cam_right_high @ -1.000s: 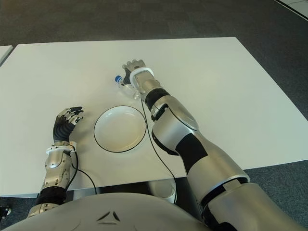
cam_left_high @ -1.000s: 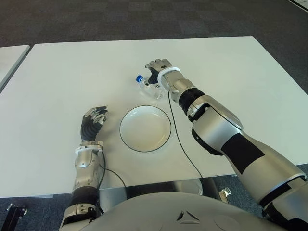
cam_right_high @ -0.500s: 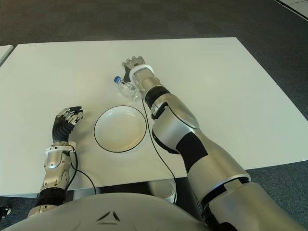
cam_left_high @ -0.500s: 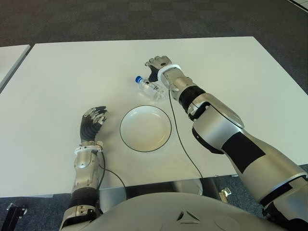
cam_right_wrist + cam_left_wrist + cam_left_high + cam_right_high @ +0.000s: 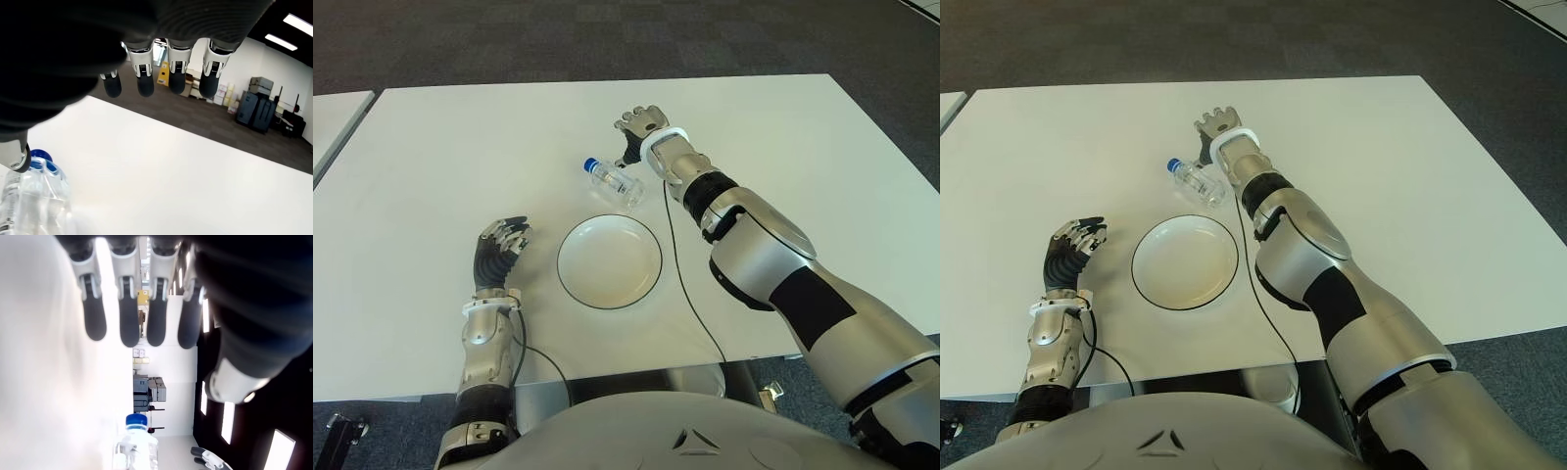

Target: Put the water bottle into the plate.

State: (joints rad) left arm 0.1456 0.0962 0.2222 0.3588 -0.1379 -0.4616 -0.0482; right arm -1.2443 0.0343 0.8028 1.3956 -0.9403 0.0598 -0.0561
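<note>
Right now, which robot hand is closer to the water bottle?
The right robot hand. It is just beyond the water bottle, open and not holding it. The left robot hand is much farther off, on the left side of the plate.

The table [image 5: 460, 147] is plain white. The plate [image 5: 609, 261] is white with a thin dark rim. The bottle [image 5: 615, 183] is clear with a blue cap. The carpet [image 5: 509, 39] is dark grey, faintly checked.
</note>
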